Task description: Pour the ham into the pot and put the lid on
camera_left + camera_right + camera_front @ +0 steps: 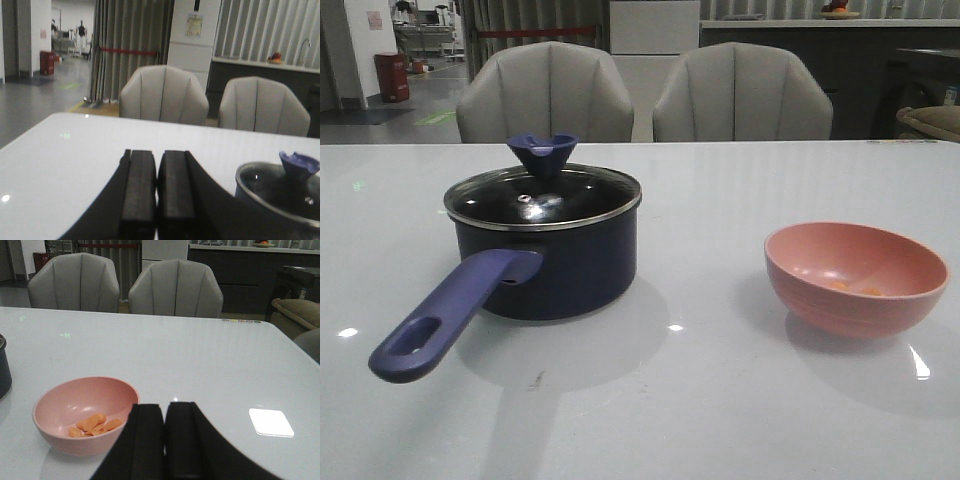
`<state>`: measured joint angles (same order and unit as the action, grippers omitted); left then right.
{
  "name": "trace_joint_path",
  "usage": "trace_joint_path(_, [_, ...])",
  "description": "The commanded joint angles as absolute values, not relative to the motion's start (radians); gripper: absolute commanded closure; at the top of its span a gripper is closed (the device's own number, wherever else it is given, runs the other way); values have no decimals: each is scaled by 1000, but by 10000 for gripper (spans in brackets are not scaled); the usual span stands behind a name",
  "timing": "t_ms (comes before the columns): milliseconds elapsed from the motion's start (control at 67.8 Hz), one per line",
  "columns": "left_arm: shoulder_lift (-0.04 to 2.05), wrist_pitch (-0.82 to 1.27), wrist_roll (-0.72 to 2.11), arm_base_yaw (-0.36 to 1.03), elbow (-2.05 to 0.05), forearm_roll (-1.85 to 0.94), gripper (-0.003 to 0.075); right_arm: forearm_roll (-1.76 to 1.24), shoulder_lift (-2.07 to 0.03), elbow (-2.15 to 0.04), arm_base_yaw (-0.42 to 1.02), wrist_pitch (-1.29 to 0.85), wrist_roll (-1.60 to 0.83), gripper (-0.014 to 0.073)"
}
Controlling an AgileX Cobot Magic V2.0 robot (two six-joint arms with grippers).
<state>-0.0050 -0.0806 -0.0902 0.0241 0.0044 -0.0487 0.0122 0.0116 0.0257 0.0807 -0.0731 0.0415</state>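
Observation:
The dark navy pot (550,265) stands at the table's left-middle, its long purple-blue handle (450,315) pointing toward the front left. The glass lid (542,195) with its blue knob (542,152) sits on the pot. A pink bowl (855,278) at the right holds the orange ham pieces (94,424). Neither gripper appears in the front view. My left gripper (158,160) is shut and empty, with the lid (280,187) off to its side. My right gripper (164,412) is shut and empty, close beside the bowl (85,412).
Two grey chairs (545,95) (740,95) stand behind the table's far edge. The white tabletop (720,400) is glossy with light reflections. A dark counter (790,40) runs along the back wall.

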Motion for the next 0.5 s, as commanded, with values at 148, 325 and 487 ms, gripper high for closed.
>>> trace_joint_path(148, [-14,-249,-99,26,-41,-48,608,20,30,21,77,7,37,449])
trace_joint_path(325, [93,-38,-99,26,-219,0,608,20,30,21,77,6,37,449])
trace_joint_path(487, [239,102,-99,26,-350,25,608,20,30,21,77,6,37,449])
